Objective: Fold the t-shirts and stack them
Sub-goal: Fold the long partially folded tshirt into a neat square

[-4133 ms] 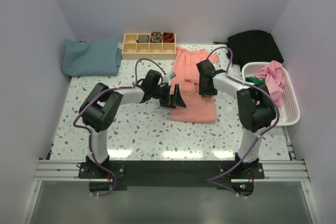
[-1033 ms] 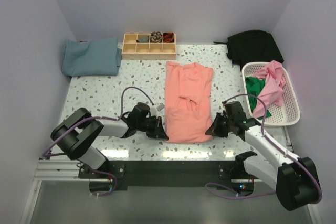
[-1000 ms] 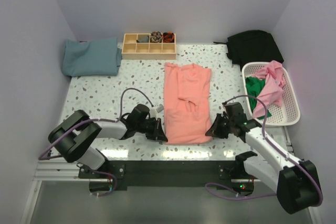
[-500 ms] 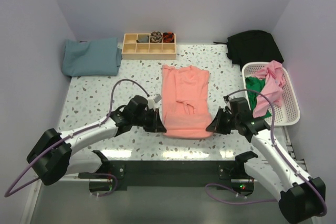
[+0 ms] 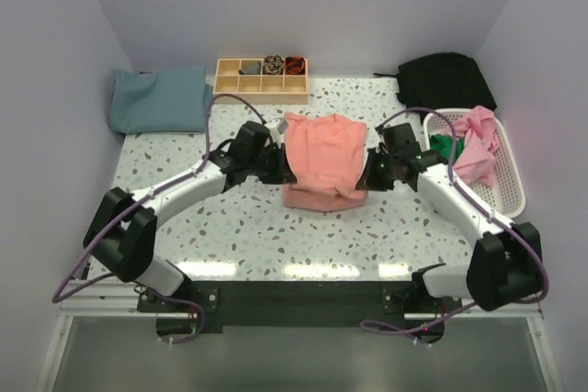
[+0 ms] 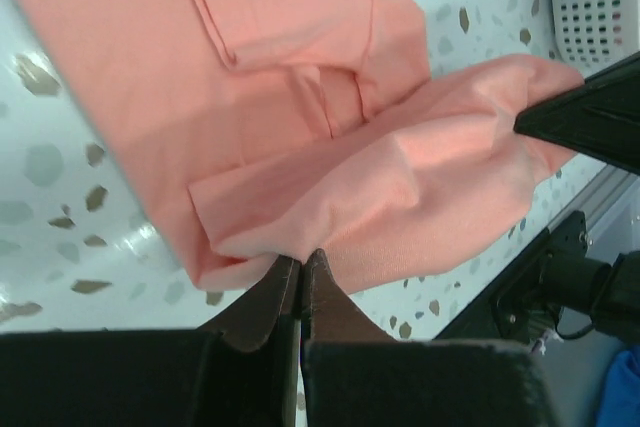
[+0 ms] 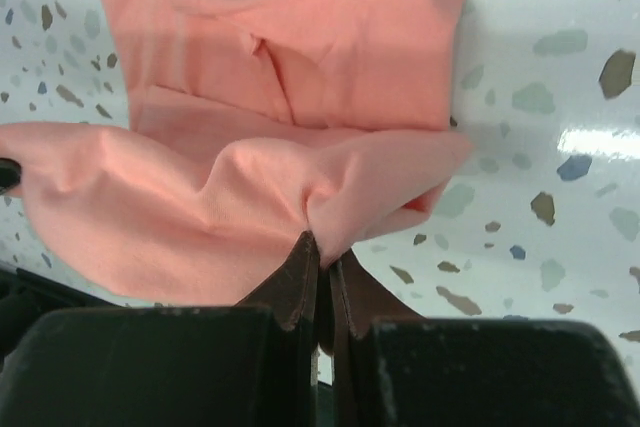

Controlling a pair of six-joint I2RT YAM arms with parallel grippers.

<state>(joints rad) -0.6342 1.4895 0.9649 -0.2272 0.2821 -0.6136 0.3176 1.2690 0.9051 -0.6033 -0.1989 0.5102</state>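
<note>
1. I am pinching the left gripper [image 6: 300, 265] tight on the left edge of the salmon shirt [image 5: 320, 158]. The right gripper [image 7: 322, 252] is clamping the right edge the same way.
2. The soft cotton is sagging in a bunched fold between the two grippers, above the flat part lying mid-table [image 5: 239, 227].
3. The white lattice basket [image 5: 514, 199] at the right is holding two crumpled shirts, one pink shirt [image 5: 478, 140] and one green shirt [image 5: 446, 144].
4. The wooden tray [image 5: 260, 89] at the back is showing two rows of four compartments. Three in the far row are holding small items, too small to name.
5. A teal shirt [image 5: 158, 98] is lying folded at the far left, making four shirts. A black cloth [image 5: 446, 80] is sitting at the far right.
</note>
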